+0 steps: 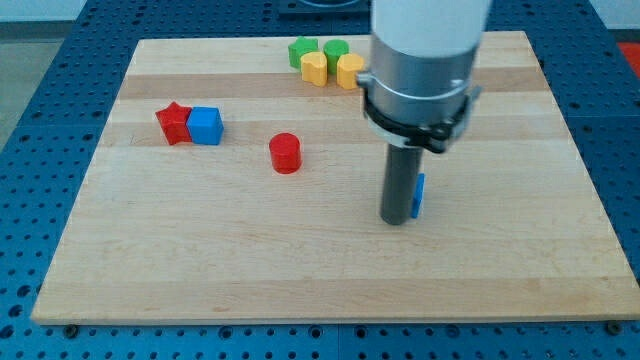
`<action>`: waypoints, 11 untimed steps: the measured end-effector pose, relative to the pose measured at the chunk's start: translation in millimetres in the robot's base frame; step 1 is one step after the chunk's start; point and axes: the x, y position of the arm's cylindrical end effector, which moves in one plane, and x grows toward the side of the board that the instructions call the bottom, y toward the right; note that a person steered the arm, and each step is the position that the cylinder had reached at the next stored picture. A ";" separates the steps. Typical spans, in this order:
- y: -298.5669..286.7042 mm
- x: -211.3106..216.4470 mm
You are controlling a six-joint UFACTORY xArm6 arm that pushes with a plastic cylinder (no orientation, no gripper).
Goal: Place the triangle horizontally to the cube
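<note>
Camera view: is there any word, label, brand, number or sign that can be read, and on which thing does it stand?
None: no text shows on the wooden board, on the blocks, on the arm's grey body, or on the blue perforated table.

A wooden counter (300, 260) holds a red star block (173, 123) at the view's left, a red cylinder (285, 153) nearer centre, and two green (303, 50) (336, 49) and two yellow blocks (315, 68) (349, 70) clustered at the top.
</note>
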 end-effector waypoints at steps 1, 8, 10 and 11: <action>30.3 6.5; -3.3 -20.5; 23.5 -34.9; 43.1 -35.0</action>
